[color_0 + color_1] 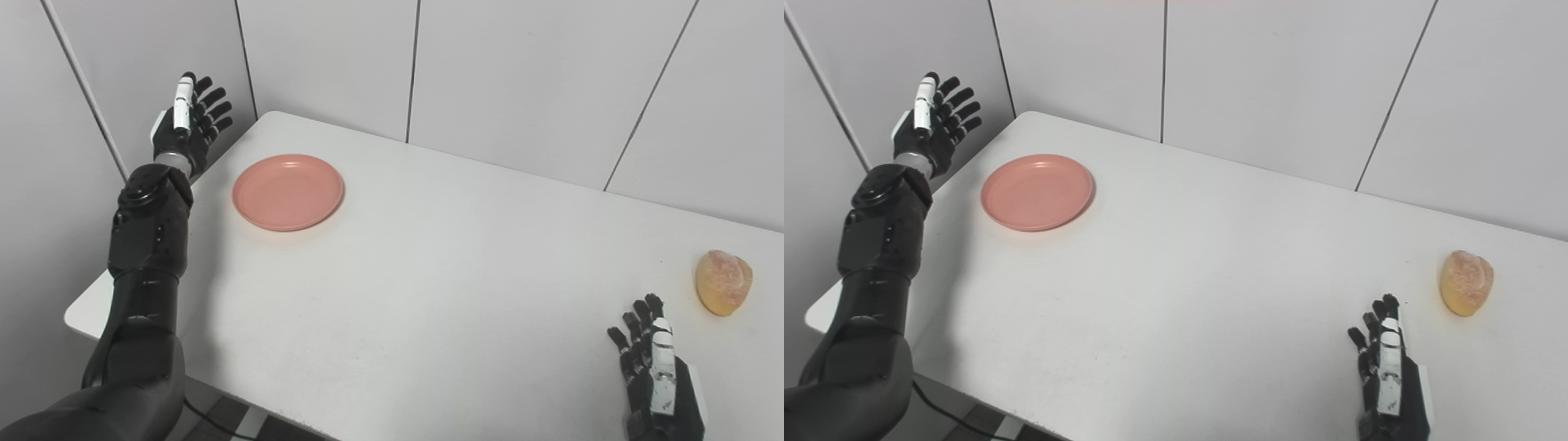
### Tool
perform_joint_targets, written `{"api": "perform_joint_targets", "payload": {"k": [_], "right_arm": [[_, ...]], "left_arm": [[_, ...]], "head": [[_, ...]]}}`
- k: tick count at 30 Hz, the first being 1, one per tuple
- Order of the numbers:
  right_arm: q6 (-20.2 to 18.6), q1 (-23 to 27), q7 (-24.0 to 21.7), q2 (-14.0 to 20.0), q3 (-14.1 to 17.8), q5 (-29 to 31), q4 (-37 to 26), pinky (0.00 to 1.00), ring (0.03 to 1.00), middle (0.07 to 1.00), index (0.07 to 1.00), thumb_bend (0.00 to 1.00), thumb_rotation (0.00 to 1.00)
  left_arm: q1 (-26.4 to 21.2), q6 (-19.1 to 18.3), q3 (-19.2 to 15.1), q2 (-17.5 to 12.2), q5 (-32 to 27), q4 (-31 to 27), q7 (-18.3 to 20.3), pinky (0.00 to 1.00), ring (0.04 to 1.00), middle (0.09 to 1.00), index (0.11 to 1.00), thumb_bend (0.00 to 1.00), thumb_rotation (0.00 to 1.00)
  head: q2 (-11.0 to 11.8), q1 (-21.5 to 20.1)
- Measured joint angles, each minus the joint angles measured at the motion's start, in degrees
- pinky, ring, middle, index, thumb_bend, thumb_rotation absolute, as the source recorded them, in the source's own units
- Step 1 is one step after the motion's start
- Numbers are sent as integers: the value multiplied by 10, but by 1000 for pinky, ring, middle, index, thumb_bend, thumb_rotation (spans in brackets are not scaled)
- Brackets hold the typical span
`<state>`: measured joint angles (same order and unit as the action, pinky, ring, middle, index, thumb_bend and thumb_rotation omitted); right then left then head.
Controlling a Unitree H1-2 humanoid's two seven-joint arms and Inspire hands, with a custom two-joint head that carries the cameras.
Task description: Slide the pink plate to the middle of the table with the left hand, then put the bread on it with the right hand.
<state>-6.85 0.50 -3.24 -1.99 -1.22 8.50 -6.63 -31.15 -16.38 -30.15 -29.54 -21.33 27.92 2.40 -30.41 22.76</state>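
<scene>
The pink plate [288, 192] sits at ten o'clock on the tabletop [429, 275], untouched. Beside it, off the edge, the left hand [187, 125] is raised, fingers wide, seemingly poised to push. The right hand [652, 373] rests empty, fingers spread, near the bread [723, 282] at four o'clock.

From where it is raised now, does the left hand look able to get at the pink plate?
Probably yes. The left hand is open, raised beside the table's left edge, and the pink plate lies just to its right with nothing between them on the table.
</scene>
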Motion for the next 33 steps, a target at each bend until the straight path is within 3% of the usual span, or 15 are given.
{"api": "perform_joint_targets", "payload": {"k": [11,16,24,33], "right_arm": [[0,0,0,0,0,1,0,1000,1000,1000,1000,137,1000],[1,0,0,0,0,1,0,1000,1000,1000,1000,135,1000],[1,0,0,0,0,0,0,1000,1000,1000,1000,150,1000],[1,0,2,-1,1,0,-1,1000,1000,1000,1000,146,1000]], "left_arm": [[3,7,1,0,0,18,-3,930,900,898,896,389,1000],[8,11,4,0,1,33,-3,902,894,900,898,375,1000],[8,22,0,2,-5,72,-2,900,904,901,908,331,1000],[7,45,0,3,-12,131,-2,898,894,897,905,360,1000]], "head": [[-4,0],[-5,-1],[-6,-1],[-10,0]]}}
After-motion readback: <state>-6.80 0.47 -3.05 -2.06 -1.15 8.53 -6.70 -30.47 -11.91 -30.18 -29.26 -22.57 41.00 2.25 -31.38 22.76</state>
